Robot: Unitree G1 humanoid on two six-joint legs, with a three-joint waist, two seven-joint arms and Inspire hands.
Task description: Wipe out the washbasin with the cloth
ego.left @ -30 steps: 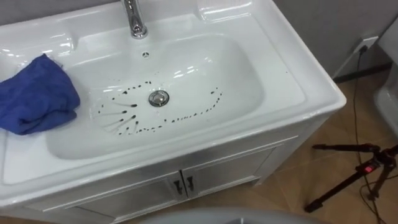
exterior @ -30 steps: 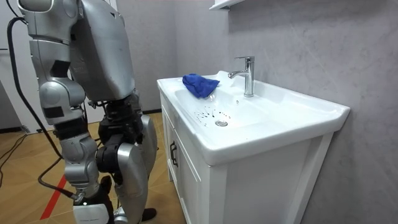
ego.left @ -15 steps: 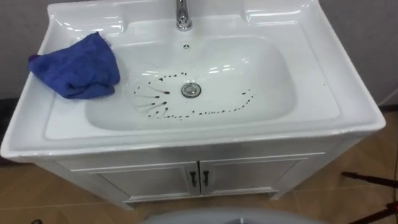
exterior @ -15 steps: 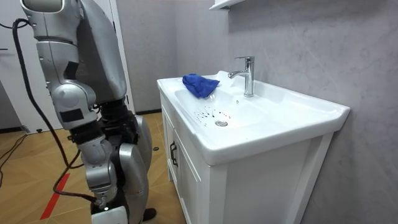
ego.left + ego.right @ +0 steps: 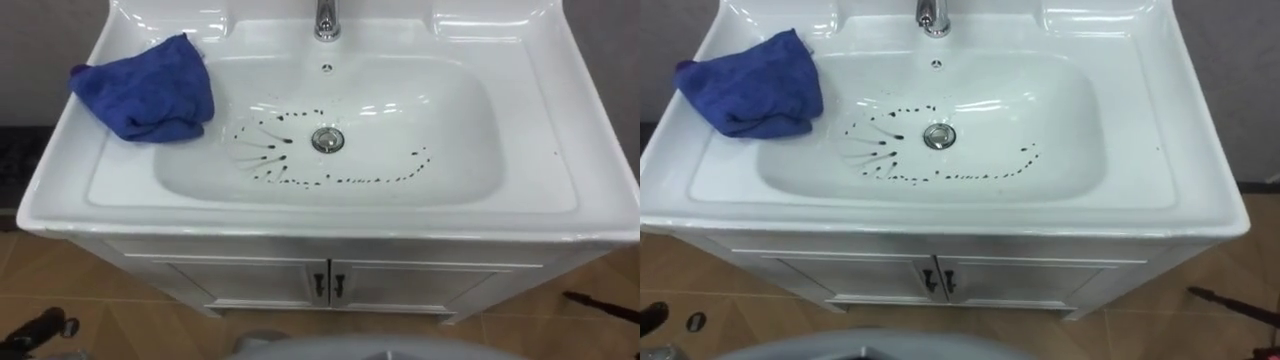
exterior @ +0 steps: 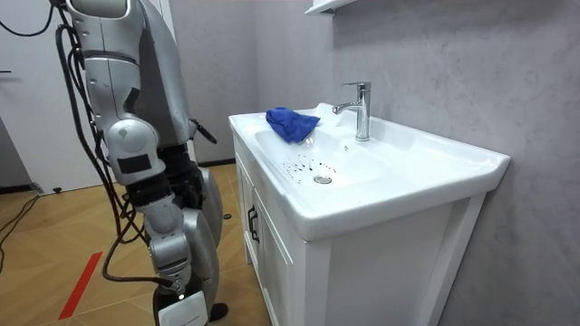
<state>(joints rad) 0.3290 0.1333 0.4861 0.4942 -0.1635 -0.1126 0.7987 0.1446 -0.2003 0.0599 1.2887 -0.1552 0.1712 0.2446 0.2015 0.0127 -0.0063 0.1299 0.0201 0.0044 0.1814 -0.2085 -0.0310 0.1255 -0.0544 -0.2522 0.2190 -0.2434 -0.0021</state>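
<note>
Room view has the robot standing on the wooden floor close to the front of the white vanity cabinet, facing it. Its right arm hangs at its side, with the right hand down at the picture's lower edge; I cannot tell whether the fingers there are curled or straight.

From the eye views, the basin lies directly below, above the cabinet's 2 closed doors. The blue cloth sits crumpled on the basin's flat rim at the robot's left, its near edge drooping slightly over the bowl's slope, well apart from the hand. The faucet stands at the back centre, and the drain is in the middle of the bowl. Dark specks ring the drain in a loose arc, thickest on the left.

Judging by this, wiping has not begun: the cloth is unheld and the marks are intact. Picking up the cloth and scrubbing the bowl both remain.
</note>
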